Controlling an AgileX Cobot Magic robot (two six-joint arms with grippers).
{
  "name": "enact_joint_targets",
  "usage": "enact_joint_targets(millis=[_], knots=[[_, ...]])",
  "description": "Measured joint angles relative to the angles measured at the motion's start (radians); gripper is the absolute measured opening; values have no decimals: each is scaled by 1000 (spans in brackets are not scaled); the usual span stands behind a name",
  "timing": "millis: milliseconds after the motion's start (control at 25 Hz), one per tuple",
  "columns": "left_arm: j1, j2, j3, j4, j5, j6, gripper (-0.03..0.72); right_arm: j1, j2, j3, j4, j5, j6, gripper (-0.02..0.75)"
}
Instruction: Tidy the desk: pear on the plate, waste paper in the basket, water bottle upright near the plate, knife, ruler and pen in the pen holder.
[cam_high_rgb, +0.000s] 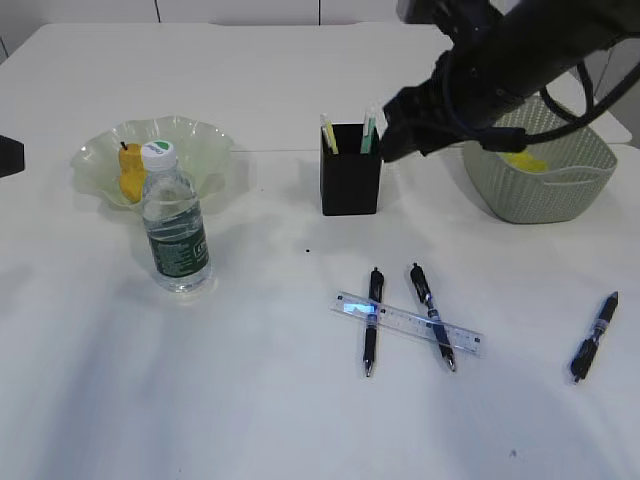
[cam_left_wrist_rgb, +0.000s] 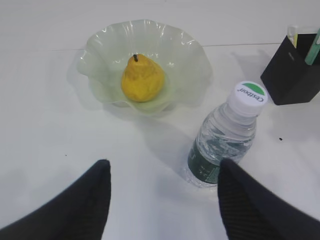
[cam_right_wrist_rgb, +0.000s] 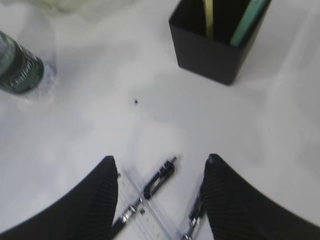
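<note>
A yellow pear (cam_high_rgb: 130, 172) (cam_left_wrist_rgb: 142, 78) lies on the pale green glass plate (cam_high_rgb: 205, 140) (cam_left_wrist_rgb: 192, 60). A water bottle (cam_high_rgb: 175, 225) (cam_left_wrist_rgb: 225, 137) stands upright in front of the plate. The black pen holder (cam_high_rgb: 351, 180) (cam_right_wrist_rgb: 210, 50) holds a yellowish stick and a green one. A clear ruler (cam_high_rgb: 410, 322) (cam_right_wrist_rgb: 145, 210) lies across two black pens (cam_high_rgb: 372, 320) (cam_high_rgb: 432, 315). A third pen (cam_high_rgb: 595, 335) lies far right. My left gripper (cam_left_wrist_rgb: 164, 170) is open and empty, left of the bottle. My right gripper (cam_high_rgb: 397, 130) (cam_right_wrist_rgb: 161, 160) is open and empty above the pens and ruler.
A grey-green basket (cam_high_rgb: 560, 190) at the right holds yellow paper (cam_high_rgb: 522, 160). My right arm reaches in from the upper right, over the basket. A small dark speck (cam_high_rgb: 307, 250) lies on the white table.
</note>
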Motion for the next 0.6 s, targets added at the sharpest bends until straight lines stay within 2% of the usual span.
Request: enact_joint_targets(millis=[200, 360, 600], knots=[[0, 0, 0, 0, 0, 2, 475, 0, -4, -2, -77, 160, 23, 409], [0, 0, 0, 0, 0, 2, 475, 0, -52, 40, -153, 207, 22, 409], [0, 0, 0, 0, 11, 2, 475, 0, -105, 105, -198, 257, -188, 409]])
